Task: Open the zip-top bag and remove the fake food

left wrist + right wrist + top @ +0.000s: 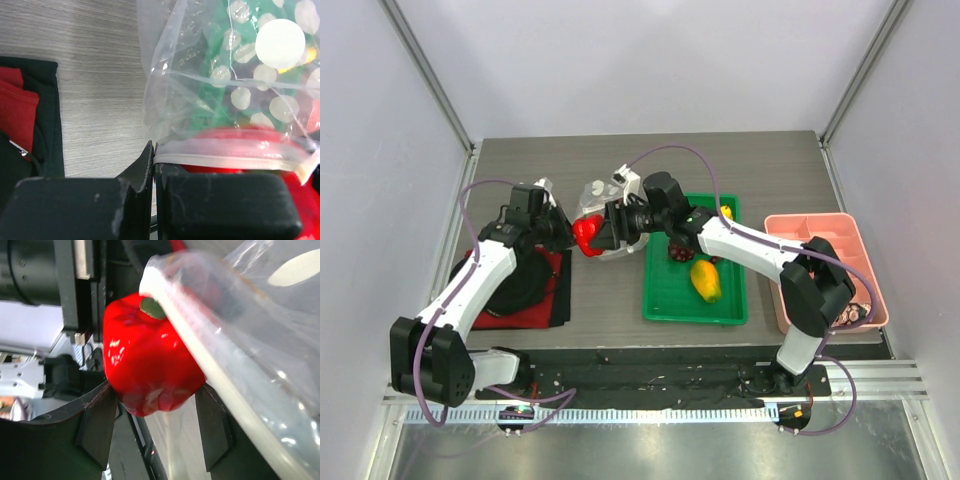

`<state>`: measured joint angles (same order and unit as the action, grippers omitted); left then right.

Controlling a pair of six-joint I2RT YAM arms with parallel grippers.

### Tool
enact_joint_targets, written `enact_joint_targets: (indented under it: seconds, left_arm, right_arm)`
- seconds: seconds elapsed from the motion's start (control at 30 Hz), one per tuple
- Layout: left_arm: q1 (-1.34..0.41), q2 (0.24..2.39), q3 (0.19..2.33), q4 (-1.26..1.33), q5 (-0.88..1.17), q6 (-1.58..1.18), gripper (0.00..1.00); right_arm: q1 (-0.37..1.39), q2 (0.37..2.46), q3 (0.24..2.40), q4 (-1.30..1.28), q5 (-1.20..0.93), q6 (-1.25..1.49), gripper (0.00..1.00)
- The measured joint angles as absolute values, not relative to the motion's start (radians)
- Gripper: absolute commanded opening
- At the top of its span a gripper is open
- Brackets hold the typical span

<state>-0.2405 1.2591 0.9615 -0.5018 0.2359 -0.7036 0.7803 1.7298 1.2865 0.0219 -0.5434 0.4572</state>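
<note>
bag (594,205) between red cloth (553,272) and green tray (665,292)

Bare table (610,300) lies open left of the green tray (665,300) (and behind it). Off its back-left corner the zip-top bag (603,205) blocks passage, and a pink bin (820,225) flanks its right.

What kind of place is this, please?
Probably a robot lab test cell: plain white walls box in a table, two arms are bolted at its edge, and toy food lies on a green tray.
</note>
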Motion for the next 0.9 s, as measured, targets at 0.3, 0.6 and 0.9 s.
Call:
enact_joint_targets:
  seconds: [0.3, 0.6, 0.9]
  left_arm:
    - [-0.229, 1.261, 0.984, -0.488, 0.251, -0.704, 0.00]
    - [-0.223, 1.261, 0.983, -0.416, 0.235, -0.785, 0.00]
    - [-0.213, 1.315, 0.982, -0.298, 0.257, -0.866, 0.00]
  right_arm:
    - [0.782, 1.699, 1.216, 0.112, -0.651, 0.492, 0.01]
    - [0.803, 1.648, 1.243, 0.034, -0.508, 0.471, 0.01]
    - [0.810, 1.688, 1.335, -0.071, -0.374, 0.469, 0.11]
